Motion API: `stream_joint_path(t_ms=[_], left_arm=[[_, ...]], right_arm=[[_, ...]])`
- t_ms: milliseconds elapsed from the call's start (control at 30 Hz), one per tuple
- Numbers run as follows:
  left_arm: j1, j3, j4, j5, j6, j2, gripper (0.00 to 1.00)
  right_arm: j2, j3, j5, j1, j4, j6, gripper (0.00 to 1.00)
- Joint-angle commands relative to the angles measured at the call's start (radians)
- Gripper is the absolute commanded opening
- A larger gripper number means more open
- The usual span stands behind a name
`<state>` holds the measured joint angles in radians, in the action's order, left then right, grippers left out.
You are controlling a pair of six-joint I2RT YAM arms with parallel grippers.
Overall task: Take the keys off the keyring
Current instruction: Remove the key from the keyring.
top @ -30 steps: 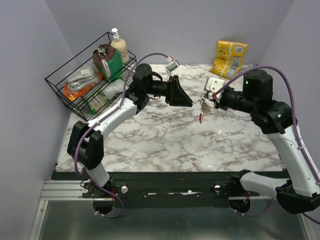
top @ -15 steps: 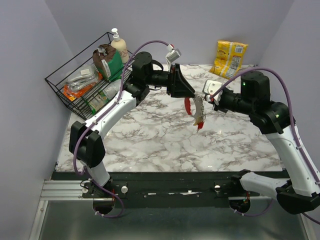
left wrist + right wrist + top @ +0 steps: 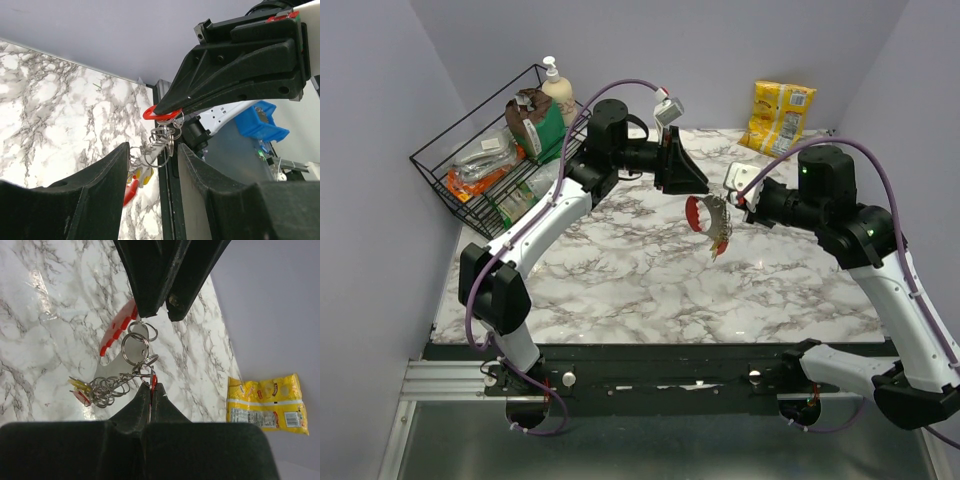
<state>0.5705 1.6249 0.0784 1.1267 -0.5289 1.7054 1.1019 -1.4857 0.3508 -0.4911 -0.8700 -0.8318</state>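
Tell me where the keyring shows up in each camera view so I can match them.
Top external: the keyring hangs just right of centre, above the table.
Left wrist: the keyring is at centre, slightly below the middle.
Right wrist: the keyring is left of centre, about mid-height.
Shared landmark: the marble table, behind it in all three.

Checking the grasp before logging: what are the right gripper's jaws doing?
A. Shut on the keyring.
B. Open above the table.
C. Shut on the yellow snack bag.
A: the right gripper has its jaws shut on the keyring, at its red loop.
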Motion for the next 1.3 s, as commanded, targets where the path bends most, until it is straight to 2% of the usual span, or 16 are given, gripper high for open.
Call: stream_joint_path(t_ms=[0,367,800,1000,1267], left_arm=[[-0.004,0.039,-0.074,-0.027,0.058,-0.03,0.51],[0.032,0.052,-0.222,-0.05,0.162,-0.047,0.43],[0.055,0.066,-0.278,-0.099,0.202,-0.041,0.46],[0.054,0.128,-0.365,-0.183,0.277,-0.035,0.48],[0.052,0.187,-0.437,-0.205,0.331,-0.041,0.48]], right_arm=[[-0.019,0.011,-0.032,-0.006,0.026,-0.003,0.01],[-0.002,0.002,-0.039,-0.006,0.042,0.01,0.01],[-0.008,0.008,-0.041,-0.006,0.043,0.019,0.01],[-0.011,0.019,-0.044,-0.006,0.054,0.036,0.01],[-0.004,0.036,-0.093,-0.006,0.086,0.098,0.01]])
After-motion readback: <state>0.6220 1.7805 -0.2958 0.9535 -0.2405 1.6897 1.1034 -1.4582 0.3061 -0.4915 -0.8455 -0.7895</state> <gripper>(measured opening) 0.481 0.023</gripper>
